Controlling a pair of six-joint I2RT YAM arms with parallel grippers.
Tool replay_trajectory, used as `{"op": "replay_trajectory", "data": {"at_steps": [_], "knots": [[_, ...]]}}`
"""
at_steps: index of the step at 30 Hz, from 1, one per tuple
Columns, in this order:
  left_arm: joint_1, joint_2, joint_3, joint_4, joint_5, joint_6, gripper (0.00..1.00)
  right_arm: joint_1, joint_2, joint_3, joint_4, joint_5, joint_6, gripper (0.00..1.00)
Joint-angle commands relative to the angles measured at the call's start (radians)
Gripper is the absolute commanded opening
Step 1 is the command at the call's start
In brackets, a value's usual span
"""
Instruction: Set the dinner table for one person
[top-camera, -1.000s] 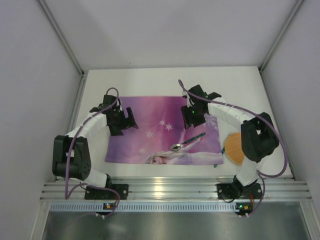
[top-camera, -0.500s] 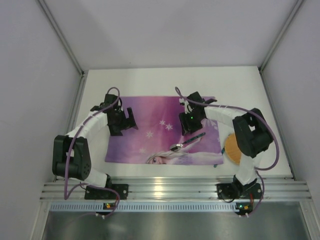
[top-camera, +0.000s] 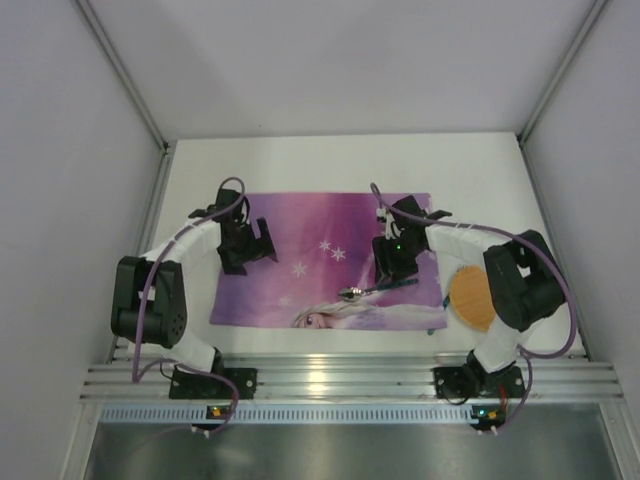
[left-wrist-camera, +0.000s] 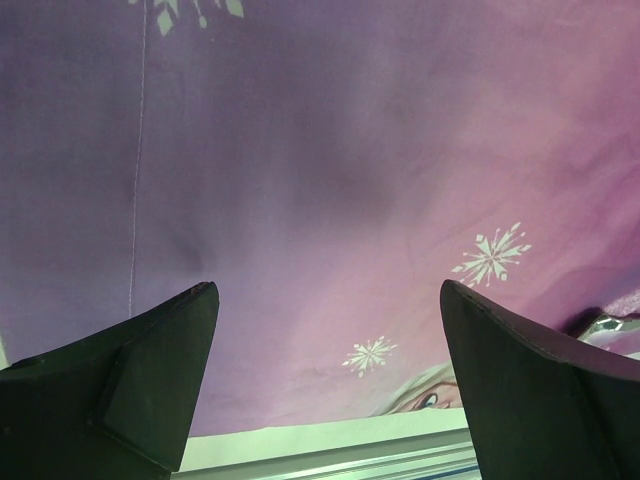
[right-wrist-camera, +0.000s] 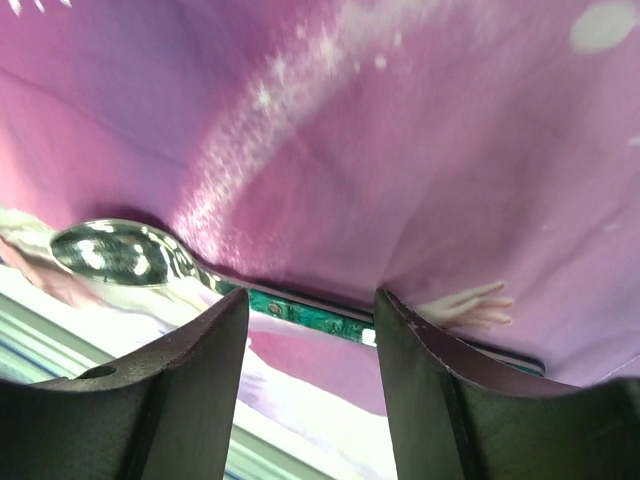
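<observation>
The white dinner table (top-camera: 300, 160) carries a purple princess placemat (top-camera: 320, 235). A spoon (top-camera: 372, 290) with a shiny bowl and a green handle lies on the mat's near right part. My right gripper (top-camera: 392, 270) is open and low over the spoon. In the right wrist view its fingertips (right-wrist-camera: 225, 310) stand over two points along the green handle (right-wrist-camera: 310, 318), with the spoon bowl (right-wrist-camera: 115, 250) off to the left. My left gripper (top-camera: 250, 245) is open and empty above the mat's left part (left-wrist-camera: 330, 180).
A round wooden coaster (top-camera: 470, 297) lies on the table just right of the mat, next to the right arm. The metal rail (top-camera: 340, 380) runs along the near edge. White walls enclose the table on three sides.
My right gripper has moved from the mat's far right part toward the near edge and down over the spoon handle. The left arm's elbow shifted a little; its gripper stayed put.
</observation>
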Motion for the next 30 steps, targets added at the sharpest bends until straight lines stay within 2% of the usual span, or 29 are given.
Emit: {"op": "replay_trajectory", "data": {"at_steps": [1,4,10,17,20,30], "knots": [[-0.005,0.039,0.061,0.017,-0.007,-0.014,0.98,-0.005,-0.033,-0.020,-0.019,-0.033,0.031,0.54],[-0.010,0.079,0.094,0.017,-0.004,-0.008,0.98,-0.003,-0.032,-0.043,-0.062,-0.065,0.046,0.53],[-0.017,0.112,0.123,0.017,-0.005,-0.008,0.98,0.004,-0.183,-0.124,-0.097,-0.101,0.083,0.54],[-0.031,0.122,0.118,0.027,-0.008,-0.012,0.98,0.013,-0.245,-0.097,-0.146,-0.113,0.066,0.56],[-0.036,0.124,0.120,0.027,-0.008,-0.012,0.97,0.032,-0.211,-0.078,-0.148,-0.062,0.051,0.56],[-0.039,0.099,0.094,0.021,-0.022,-0.012,0.97,0.211,-0.041,0.063,-0.211,0.232,-0.020,0.54]]}}
